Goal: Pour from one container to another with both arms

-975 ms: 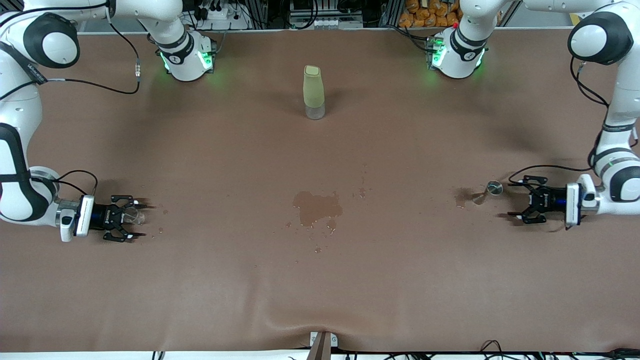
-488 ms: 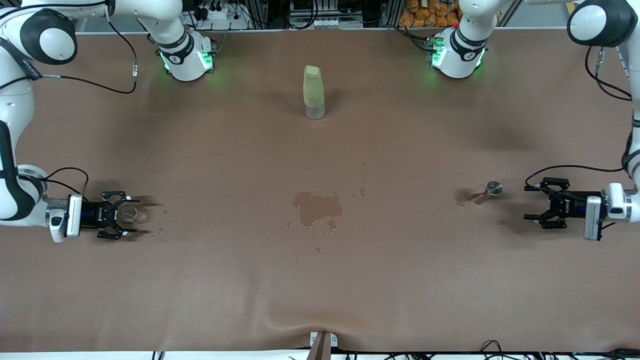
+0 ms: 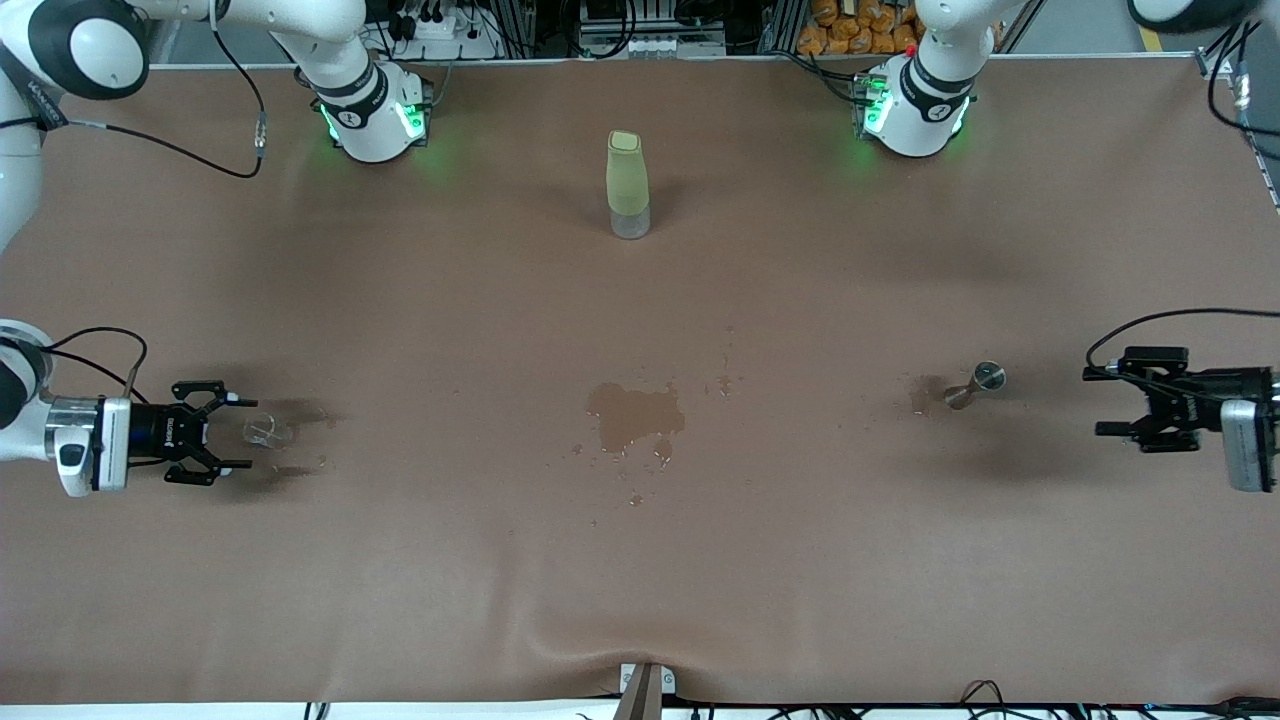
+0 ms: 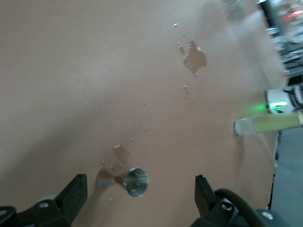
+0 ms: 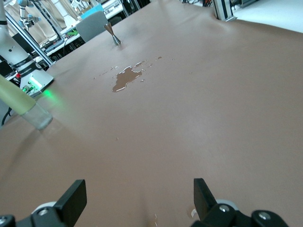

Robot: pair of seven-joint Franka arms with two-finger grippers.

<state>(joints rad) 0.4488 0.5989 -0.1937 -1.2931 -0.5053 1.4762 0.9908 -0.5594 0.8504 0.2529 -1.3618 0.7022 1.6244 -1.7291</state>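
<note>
**So, both hands off the containers, spill in the middle**

I've got the right hand (image 3: 238, 440) raised at the right arm's end of the desk (image 3: 400, 580), fingers spread and holding nothing. The clear glass cup (image 3: 266, 430) sits just off its fingertips, straight along the line the hand points, toward the desk's middle. It's the right arm's piece by a long way.

Same story mirrored: the left hand (image 3: 1108, 403) is open and empty at the left arm's end, angled downward and pointing inward. The little metal jigger (image 3: 978, 383) stands upright, a clear gap off its fingertips along that same line, with a wet patch touching its foot. In the left wrist view the jigger (image 4: 132, 181) sits between the two spread fingers but well ahead of them.

A puddle (image 3: 634, 415) sits mid-desk between cup and jigger. A tall green bottle (image 3: 627, 185) stands nearer the bases.

My read: this fits arms rising and backing away from the containers, done with them.
</note>
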